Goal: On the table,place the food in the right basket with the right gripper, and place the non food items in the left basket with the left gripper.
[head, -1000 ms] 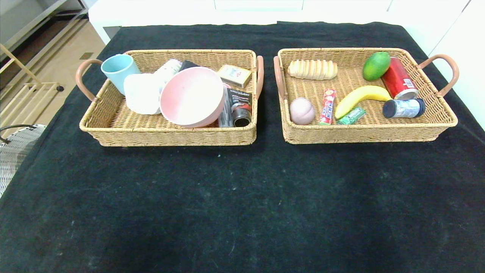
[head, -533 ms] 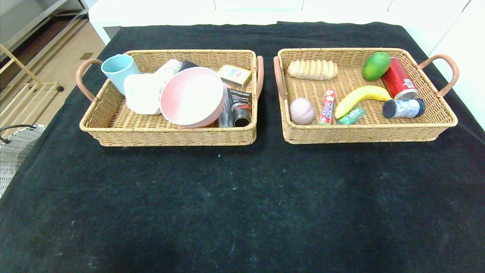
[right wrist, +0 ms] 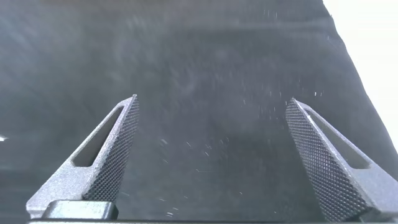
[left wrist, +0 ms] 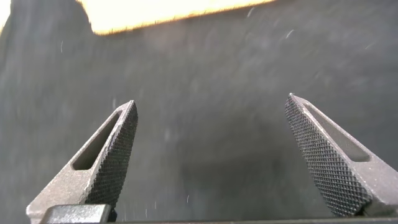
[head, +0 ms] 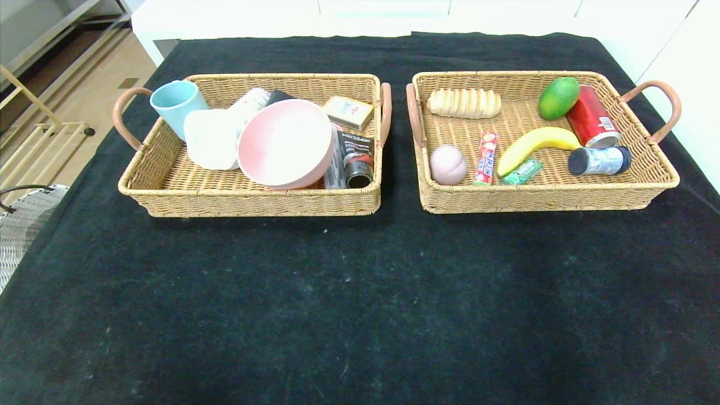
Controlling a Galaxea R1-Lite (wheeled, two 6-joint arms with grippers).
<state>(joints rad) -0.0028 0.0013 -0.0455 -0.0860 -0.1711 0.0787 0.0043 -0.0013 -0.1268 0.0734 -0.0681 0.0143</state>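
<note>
Black tabletop (head: 360, 292) shows nothing loose. You'll find peach (head: 448, 164), bread (head: 463, 103) and candy (head: 486, 157) in right basket (head: 545, 197); bowl (head: 284, 143) in left basket (head: 247, 201), glasses case and cutlery box not clearly visible. Left gripper (left wrist: 211, 155) and right gripper (right wrist: 211, 155) hang over cloth, fingers apart, empty. Sorting looks finished.
</note>
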